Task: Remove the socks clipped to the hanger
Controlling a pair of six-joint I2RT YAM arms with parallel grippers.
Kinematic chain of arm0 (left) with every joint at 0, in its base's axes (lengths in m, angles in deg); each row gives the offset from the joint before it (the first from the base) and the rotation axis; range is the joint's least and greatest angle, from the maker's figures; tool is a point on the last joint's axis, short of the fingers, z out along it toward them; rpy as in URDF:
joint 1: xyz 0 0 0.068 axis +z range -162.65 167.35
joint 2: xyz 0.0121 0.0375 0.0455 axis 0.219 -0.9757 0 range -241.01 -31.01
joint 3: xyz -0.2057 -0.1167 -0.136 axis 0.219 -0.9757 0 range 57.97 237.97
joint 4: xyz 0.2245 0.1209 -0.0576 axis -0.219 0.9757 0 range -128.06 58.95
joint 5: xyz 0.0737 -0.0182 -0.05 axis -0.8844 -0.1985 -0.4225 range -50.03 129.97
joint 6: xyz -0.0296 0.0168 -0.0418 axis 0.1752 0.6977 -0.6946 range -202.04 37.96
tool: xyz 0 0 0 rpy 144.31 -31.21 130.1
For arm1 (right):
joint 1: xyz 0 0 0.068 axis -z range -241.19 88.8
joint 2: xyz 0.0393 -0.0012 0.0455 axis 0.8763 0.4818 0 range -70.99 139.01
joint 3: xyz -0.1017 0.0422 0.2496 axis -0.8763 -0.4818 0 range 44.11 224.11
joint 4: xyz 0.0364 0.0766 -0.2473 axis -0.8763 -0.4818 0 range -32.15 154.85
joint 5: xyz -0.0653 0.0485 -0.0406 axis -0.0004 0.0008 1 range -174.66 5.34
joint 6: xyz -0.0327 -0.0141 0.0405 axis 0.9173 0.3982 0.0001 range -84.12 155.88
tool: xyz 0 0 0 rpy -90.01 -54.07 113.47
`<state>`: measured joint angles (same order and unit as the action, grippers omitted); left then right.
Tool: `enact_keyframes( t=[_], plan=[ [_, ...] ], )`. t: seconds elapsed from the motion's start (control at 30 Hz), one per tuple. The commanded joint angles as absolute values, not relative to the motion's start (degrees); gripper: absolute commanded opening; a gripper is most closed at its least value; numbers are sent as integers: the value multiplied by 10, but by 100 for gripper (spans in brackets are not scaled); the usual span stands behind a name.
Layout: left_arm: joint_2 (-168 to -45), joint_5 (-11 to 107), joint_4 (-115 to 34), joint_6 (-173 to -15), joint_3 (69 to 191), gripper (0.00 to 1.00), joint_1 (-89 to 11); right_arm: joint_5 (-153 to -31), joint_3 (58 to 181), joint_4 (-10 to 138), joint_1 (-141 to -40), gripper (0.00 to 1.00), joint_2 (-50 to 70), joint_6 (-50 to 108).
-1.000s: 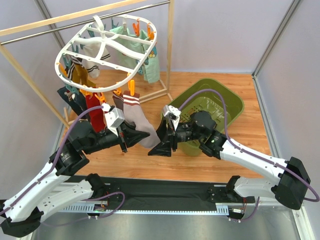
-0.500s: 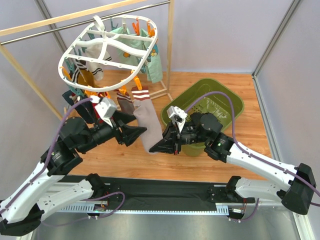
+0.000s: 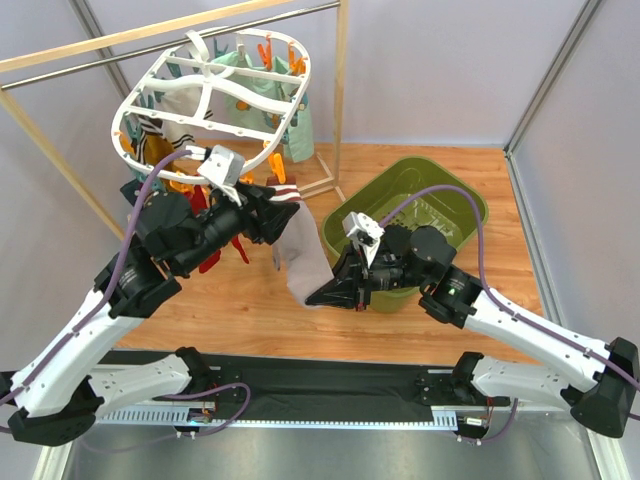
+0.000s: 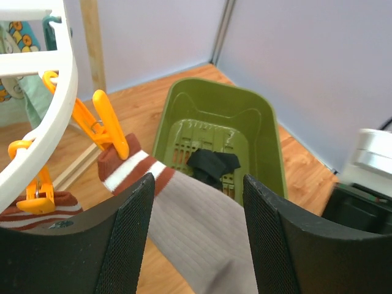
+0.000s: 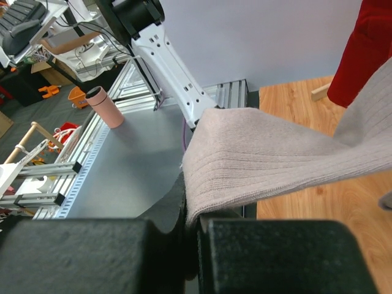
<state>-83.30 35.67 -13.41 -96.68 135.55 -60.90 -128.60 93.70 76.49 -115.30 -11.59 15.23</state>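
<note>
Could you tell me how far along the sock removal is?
Done: one black sock in the green basket. In hand: the right gripper, jaws shut, holds the taupe sock by its toe; its striped cuff sits in an orange clip, the left gripper open beside it. Left: other socks on the hanger.

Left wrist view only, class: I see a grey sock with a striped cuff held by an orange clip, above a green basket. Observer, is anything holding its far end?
Observer: Yes. The right tool is shut on the toe end of the grey sock.
Operator: Does the sock hang slack?
Observer: No. The right wrist view shows it drawn out in a band leading away from that tool.
Operator: What hangs next to it?
Observer: A red sock, close beside the grey one.
</note>
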Motion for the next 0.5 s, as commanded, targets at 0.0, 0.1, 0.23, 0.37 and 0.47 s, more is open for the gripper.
enact_keyframes(
  t=[0.0, 0.1, 0.23, 0.37, 0.47],
  plan=[
    [-847, 307, -140, -1000, 1398, 66, -606, -1282, 971, 749, -1156, 0, -146, 171],
    [-863, 286, -135, -1023, 1411, 66, -606, -1283, 975, 743, -1156, 0, -162, 172],
    [-880, 261, -144, -1028, 1422, 66, -606, -1286, 980, 743, -1156, 0, -163, 170],
    [-897, 196, -126, -1048, 1447, 64, -606, -1284, 984, 745, -1156, 0, -154, 170],
    [-912, 176, -102, -1071, 1470, 62, -606, -1286, 983, 751, -1156, 0, -150, 165]
  ],
)
